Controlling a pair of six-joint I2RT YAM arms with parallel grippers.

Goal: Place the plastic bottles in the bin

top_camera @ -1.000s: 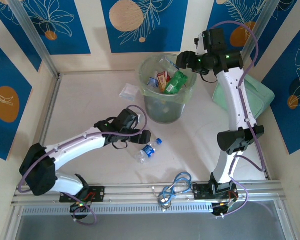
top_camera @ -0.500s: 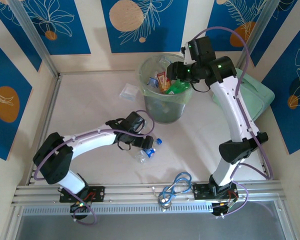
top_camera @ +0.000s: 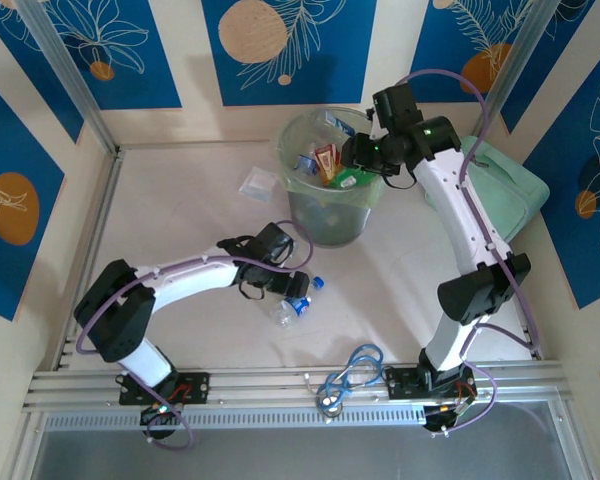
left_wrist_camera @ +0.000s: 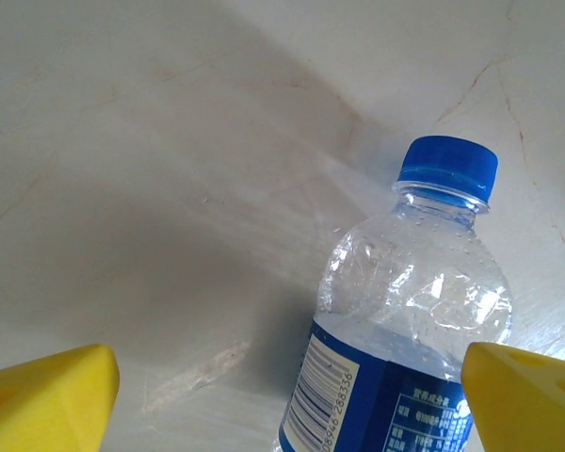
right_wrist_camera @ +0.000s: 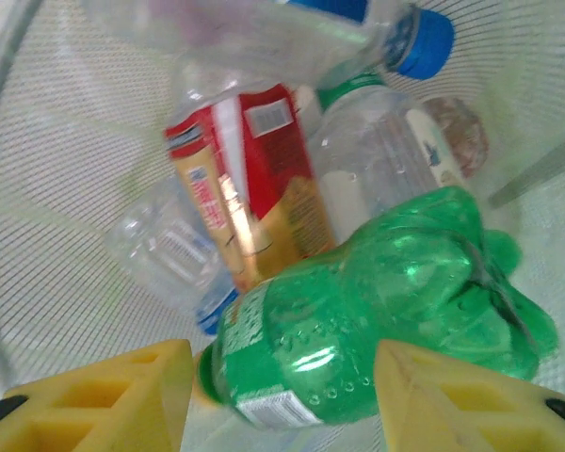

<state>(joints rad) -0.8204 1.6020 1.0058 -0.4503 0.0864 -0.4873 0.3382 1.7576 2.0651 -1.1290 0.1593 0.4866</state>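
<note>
A clear plastic bottle (top_camera: 298, 303) with blue cap and label lies on the table in front of the bin (top_camera: 325, 228). My left gripper (top_camera: 291, 284) is right over it and open. In the left wrist view the bottle (left_wrist_camera: 410, 311) lies between the yellow fingertips (left_wrist_camera: 47, 395), which do not touch it. My right gripper (top_camera: 354, 163) hangs over the bin's right side. A green bottle (right_wrist_camera: 377, 311) lies on the pile inside, between the spread fingers (right_wrist_camera: 104, 395) of the right gripper (right_wrist_camera: 282, 395), with a gap on the left. A red carton (right_wrist_camera: 250, 188) and clear bottles lie beneath.
A flat clear bag (top_camera: 257, 183) lies left of the bin. A mint-green soft case (top_camera: 505, 195) leans at the right wall. A coiled blue cable (top_camera: 352, 368) sits by the front rail. Bare tabletop stretches across the left side.
My right gripper has moved left from the rim to over the bin, and the green bottle now rests lower on the pile. My left gripper has come down over the clear bottle.
</note>
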